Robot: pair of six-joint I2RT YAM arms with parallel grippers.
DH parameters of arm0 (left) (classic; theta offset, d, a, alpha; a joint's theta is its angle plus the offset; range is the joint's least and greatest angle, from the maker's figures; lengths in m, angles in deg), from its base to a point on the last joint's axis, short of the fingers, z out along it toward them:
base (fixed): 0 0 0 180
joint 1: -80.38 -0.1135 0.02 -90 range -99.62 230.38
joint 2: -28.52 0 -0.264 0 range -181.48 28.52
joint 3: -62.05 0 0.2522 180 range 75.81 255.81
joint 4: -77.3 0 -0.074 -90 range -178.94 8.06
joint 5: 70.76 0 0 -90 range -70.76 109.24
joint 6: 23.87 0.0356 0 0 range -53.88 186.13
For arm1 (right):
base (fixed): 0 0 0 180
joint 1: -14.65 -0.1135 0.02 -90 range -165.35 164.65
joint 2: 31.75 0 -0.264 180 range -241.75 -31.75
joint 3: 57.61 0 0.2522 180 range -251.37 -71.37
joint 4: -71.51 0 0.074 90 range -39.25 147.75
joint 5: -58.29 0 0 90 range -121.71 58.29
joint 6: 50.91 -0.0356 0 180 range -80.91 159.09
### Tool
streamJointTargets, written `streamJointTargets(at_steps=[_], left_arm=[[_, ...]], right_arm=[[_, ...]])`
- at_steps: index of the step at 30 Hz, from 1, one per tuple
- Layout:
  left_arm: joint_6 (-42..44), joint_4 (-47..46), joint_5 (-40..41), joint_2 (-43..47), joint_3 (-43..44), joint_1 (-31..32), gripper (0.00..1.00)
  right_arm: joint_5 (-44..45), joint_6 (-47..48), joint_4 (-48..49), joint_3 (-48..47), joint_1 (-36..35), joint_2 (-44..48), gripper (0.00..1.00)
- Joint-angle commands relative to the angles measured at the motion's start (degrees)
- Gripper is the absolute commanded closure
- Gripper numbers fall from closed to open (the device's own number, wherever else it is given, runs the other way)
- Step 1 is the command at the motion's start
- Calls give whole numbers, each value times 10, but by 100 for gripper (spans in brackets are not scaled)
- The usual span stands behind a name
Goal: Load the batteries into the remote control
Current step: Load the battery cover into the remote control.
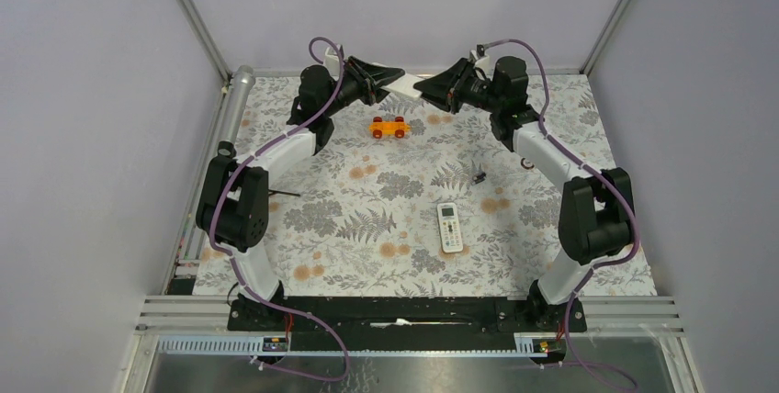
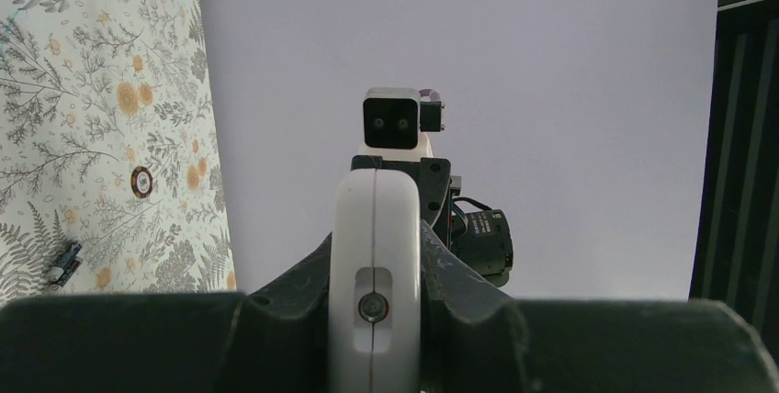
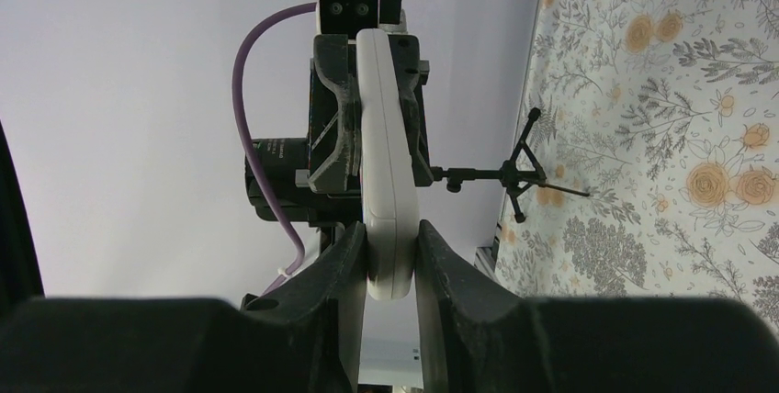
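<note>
Surface: floral-print tabletop (image 1: 349, 228) inside plain lilac walls (image 1: 92, 136), with silver frame posts (image 1: 195, 15) at the far corners.
Task's thing: slim white remote control (image 3: 386, 182), held up in the air over the far edge of the table, between the two arms.
Left gripper (image 2: 375, 338): clamped on one end of the handset, dark fingers pressed to both its flat sides.
Right gripper (image 3: 390, 269): around the other end, fingers starting to open.
Nearby: orange toy car with red wheels (image 1: 389, 127) on the table just in front of the held handset, not touching it.
Further out: tiny black piece (image 1: 479, 176) and small black ring (image 1: 527, 163) towards the right; white remote with a pale green screen (image 1: 449, 227) lies flat near the middle, well apart from both arms.
Open room: bare cloth across the centre and near side.
Left side: small black tripod (image 3: 514, 175) stands by the left arm.
Hard to tell: both wrist cameras see the handset edge-on only, so its face and back are hidden; a small round part in a recess on its end (image 2: 372, 306) cannot be identified.
</note>
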Motion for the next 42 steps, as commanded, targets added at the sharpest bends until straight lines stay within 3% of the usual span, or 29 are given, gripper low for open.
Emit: streamJointTargets(at_steps=[1,7,12,19,22,27,31,39,42], left_arm=[[-22,-76,-112,30,40,59,100],[0,-58,-115,40,29,51,100],[30,-33,-112,53,7,24,100],[81,7,-123,64,-2,2,100],[91,12,-131,66,-4,-4,100],[108,9,-154,67,2,-14,100],[130,7,-193,65,18,-15,100],[171,44,-217,74,25,-15,100],[171,43,-216,75,25,-15,100]], right_arm=[[54,47,22,-19,-54,-29,70],[66,66,20,-9,-51,-10,66],[42,88,14,-9,-21,21,53],[-74,95,90,-31,7,39,10],[-111,88,124,-29,10,46,1],[-202,109,147,-19,13,53,3],[-283,160,128,-10,12,48,14],[-271,251,32,-30,5,38,40],[-270,281,2,-38,-10,34,44]])
